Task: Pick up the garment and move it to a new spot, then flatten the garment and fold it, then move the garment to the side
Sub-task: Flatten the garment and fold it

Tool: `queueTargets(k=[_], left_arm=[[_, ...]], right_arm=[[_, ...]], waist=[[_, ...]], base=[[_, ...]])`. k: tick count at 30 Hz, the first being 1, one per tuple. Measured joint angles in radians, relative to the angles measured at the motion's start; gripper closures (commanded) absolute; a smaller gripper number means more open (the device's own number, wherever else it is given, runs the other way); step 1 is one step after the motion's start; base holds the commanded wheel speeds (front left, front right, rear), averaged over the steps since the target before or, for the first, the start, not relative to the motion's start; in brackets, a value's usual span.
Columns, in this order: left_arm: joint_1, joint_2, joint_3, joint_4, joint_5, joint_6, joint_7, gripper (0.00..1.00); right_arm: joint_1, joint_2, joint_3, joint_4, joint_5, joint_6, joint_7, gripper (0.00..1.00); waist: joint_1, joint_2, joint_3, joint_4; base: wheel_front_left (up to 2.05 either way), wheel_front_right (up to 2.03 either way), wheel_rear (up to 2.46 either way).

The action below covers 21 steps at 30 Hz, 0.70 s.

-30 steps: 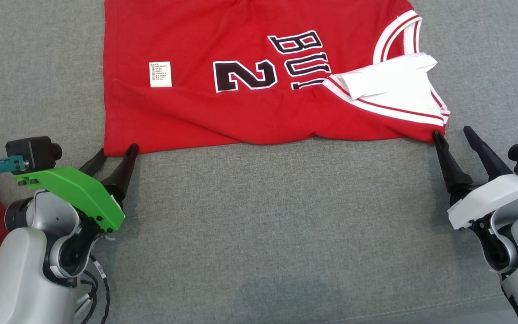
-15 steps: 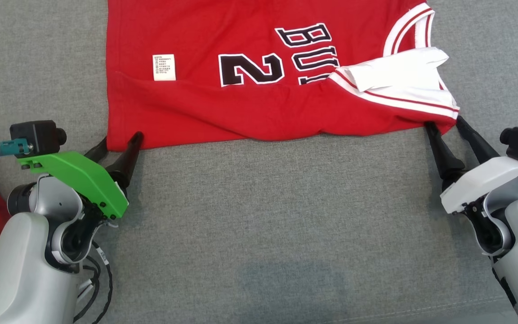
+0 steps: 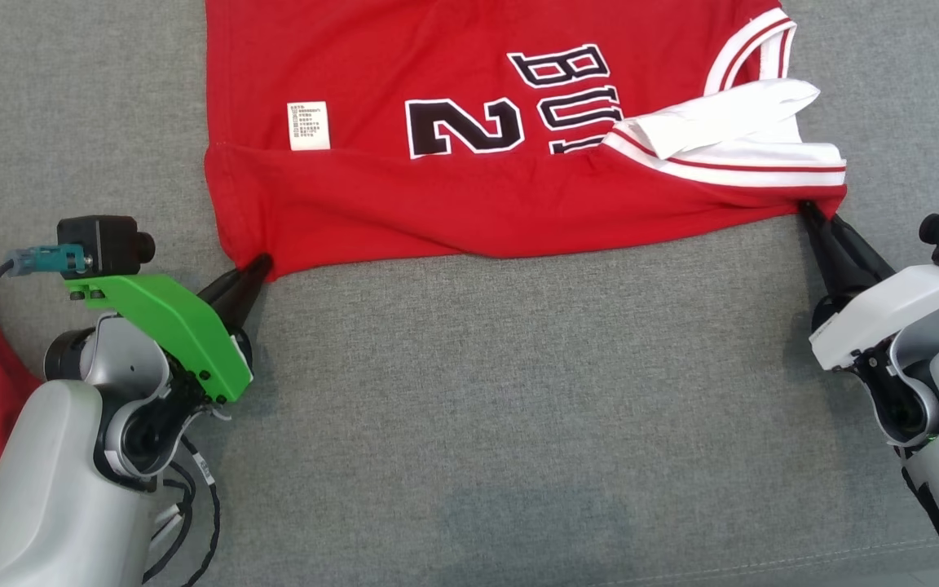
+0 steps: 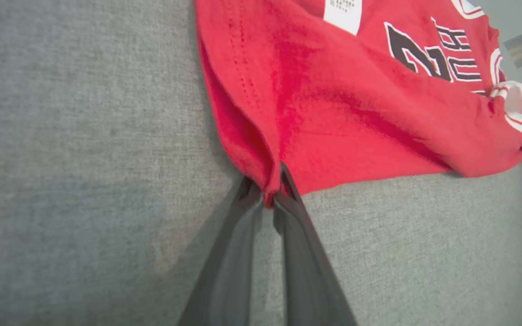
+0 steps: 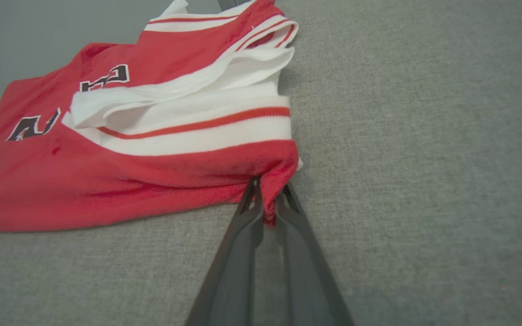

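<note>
The left gripper [image 3: 260, 265] clamps shut on the hem corner of the red jersey [image 3: 437, 204], while the right gripper [image 3: 808, 210] pinches the opposite near corner below the white-striped armhole. The jersey lies spread on the grey fabric surface [image 3: 518, 391] — stretched between both sets of fingertips, reaching away ahead of them.

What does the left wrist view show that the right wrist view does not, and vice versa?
Left wrist view: the white care label and the left gripper shut on the hem corner of the jersey. Right wrist view: the right gripper, close up, shut on the corner under the white striped trim. Both: the jersey with its black number, on the grey surface.
</note>
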State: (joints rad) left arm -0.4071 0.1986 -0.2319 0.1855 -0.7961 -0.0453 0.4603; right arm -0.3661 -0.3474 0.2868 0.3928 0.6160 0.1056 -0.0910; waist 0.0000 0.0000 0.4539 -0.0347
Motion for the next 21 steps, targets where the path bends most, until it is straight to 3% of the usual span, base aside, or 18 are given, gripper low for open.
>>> queueTargets(k=[8, 21], left_arm=[[0.072, 0.008, 0.021, -0.014, -0.059, -0.027, 0.018, 1.0], [0.301, 0.062, 0.043, -0.174, -0.137, -0.047, 0.069, 1.0]], right_arm=[[0.046, -0.04, -0.016, -0.005, 0.041, 0.009, 0.008, 1.0], [0.346, -0.09, -0.058, -0.148, 0.161, 0.018, 0.059, 1.0]], waist=[[0.0001, 0.0, -0.04, 0.008], [0.0, 0.0, -0.154, 0.008]], base=[[0.0, 0.0, 0.0], [0.0, 0.0, 0.0]])
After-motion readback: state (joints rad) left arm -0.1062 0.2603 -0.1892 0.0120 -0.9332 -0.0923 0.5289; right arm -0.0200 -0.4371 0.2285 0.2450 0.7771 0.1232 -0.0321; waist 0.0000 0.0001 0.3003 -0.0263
